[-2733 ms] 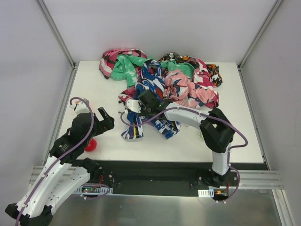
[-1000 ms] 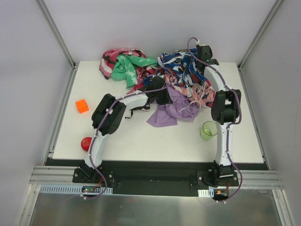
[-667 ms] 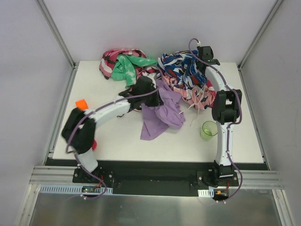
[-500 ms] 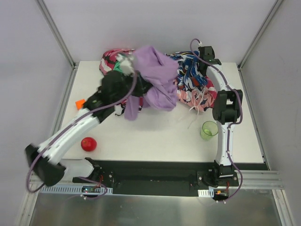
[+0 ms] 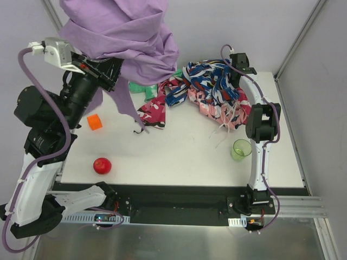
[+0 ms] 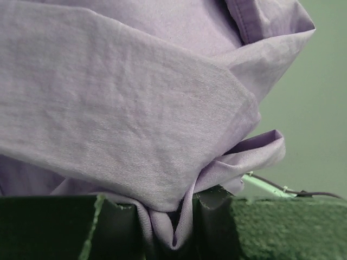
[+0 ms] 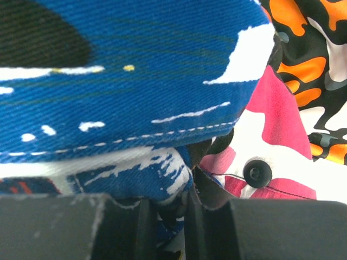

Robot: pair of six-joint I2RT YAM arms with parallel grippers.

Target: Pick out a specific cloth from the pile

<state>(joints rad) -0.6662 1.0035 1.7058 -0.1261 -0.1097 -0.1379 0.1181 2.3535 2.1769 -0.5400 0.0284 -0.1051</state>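
The lilac-purple cloth (image 5: 122, 32) hangs high above the table's back left, one strip trailing down toward the pile. My left gripper (image 5: 108, 71) is shut on it, its fingertips buried in the fabric. In the left wrist view a fold of the cloth (image 6: 119, 97) is pinched in my left gripper (image 6: 168, 225). The pile (image 5: 209, 95) of patterned garments lies at the back centre-right. At its far edge my right gripper (image 5: 237, 64) is shut on a blue-white patterned cloth (image 7: 108, 81), which is bunched in my right gripper (image 7: 165, 211).
An orange cube (image 5: 94, 122) and a red ball (image 5: 101, 165) lie on the white table (image 5: 179, 157) at the left. A green cup (image 5: 240, 149) stands at the right beside the right arm. A pink-white garment with a black button (image 7: 257, 172) lies by the right fingers.
My left arm has swung up and to the left, lifting the purple cloth off the pile and high into the air. The right arm has kept its hold at the back of the pile.
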